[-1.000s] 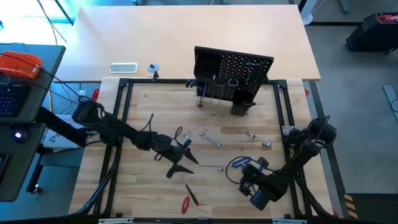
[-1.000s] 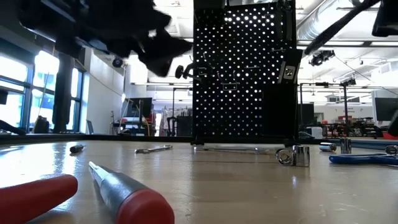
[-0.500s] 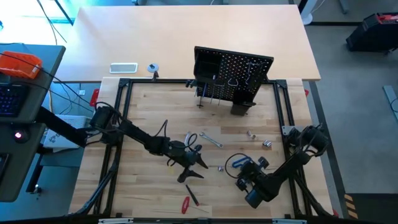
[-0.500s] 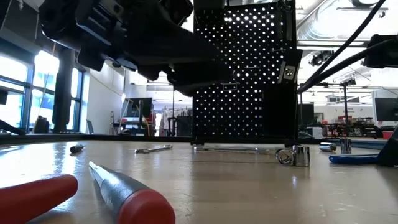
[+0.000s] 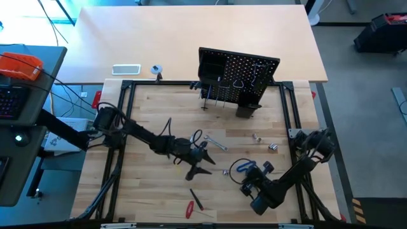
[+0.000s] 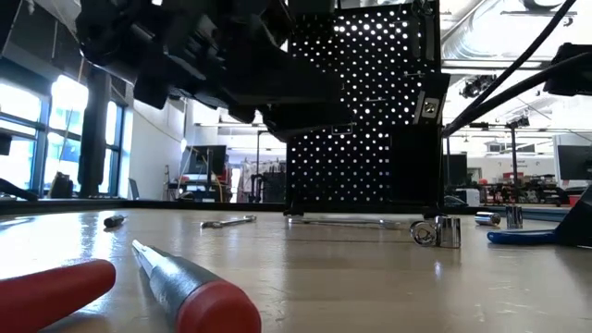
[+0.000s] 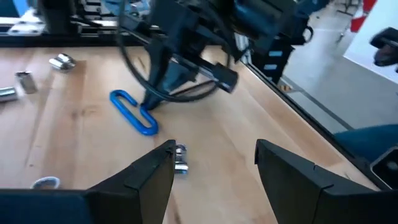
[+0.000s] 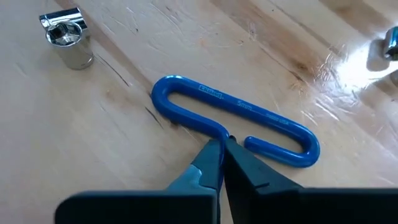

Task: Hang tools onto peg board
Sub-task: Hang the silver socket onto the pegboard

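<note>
Blue-handled hex key (image 8: 233, 121): flat on the wooden surface (image 5: 152, 114), front right area, a silver socket (image 8: 68, 37) near it.
Right gripper (image 8: 222, 152): jaws clenched, tips pressed together at the key's blue handle; whether they pinch it cannot be told.
Left gripper (image 7: 214, 165): jaws part open, low over the surface's middle.
Peg board (image 5: 238, 76): upright at the far edge.
Red-handled screwdriver (image 5: 189, 208): near front edge

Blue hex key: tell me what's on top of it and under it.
The blue hex key lies flat on the wooden table. The shut right gripper presses its fingertips onto the middle of the handle loop. Whether they actually pinch the loop is covered by the fingers.
</note>
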{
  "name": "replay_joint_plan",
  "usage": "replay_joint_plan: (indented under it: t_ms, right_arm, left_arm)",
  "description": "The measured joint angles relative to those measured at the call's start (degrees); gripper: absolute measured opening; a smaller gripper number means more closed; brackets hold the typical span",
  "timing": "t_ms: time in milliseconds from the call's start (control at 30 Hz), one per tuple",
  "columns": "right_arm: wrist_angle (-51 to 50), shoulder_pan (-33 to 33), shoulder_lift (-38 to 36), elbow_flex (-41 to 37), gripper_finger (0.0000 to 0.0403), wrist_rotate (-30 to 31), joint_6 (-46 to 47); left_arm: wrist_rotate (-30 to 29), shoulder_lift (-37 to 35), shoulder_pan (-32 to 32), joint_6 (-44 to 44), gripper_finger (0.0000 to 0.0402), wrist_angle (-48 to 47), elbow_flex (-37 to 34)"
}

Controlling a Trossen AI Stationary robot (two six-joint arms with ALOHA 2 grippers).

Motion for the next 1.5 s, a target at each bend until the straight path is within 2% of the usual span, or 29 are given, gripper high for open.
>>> replay_joint_plan:
  t_ms: [333, 533, 800, 900, 1100, 1200, 1300, 1500]
  right_arm:
    - [-0.7, -1.0, 0.1, 3.0, 0.0001, 5.1, -4.2]
    - [-2.5, -1.6, 0.0, 4.9, 0.0001, 7.2, -6.3]
    - [-3.5, -0.6, -0.1, 5.5, 0.0005, 3.6, -6.2]
    - [-3.4, 0.9, -0.1, 5.5, 0.0031, 2.6, -4.5]
    - [-3.3, 2.8, -0.1, 5.5, 0.0128, 2.4, 0.8]
    - [-2.2, 3.2, -0.1, 5.5, 0.0163, 2.2, 0.7]
    - [-1.8, 3.3, -0.1, 5.6, 0.0179, 2.3, 0.1]
    - [-1.7, 3.3, -0.2, 5.6, 0.0176, 3.8, -0.3]
  left_arm:
    - [1.7, 0.0, 2.1, -0.9, 0.0216, 2.2, 0.0]
    - [5.6, 1.6, 3.4, -3.6, 0.0216, 3.2, 0.0]
    - [11.3, 10.3, 4.3, -8.0, 0.0216, 6.0, 4.0]
    - [11.6, 12.8, 3.8, -8.0, 0.0216, 6.0, 6.3]
    - [11.6, 16.6, 2.6, -4.5, 0.0216, 3.4, 10.9]
    - [11.2, 17.1, 2.6, -2.7, 0.0216, 0.3, 12.6]
    - [9.0, 17.0, 2.6, 0.3, 0.0216, -3.4, 13.7]
    - [3.1, 17.0, 2.6, 4.7, 0.0216, -6.1, 13.8]
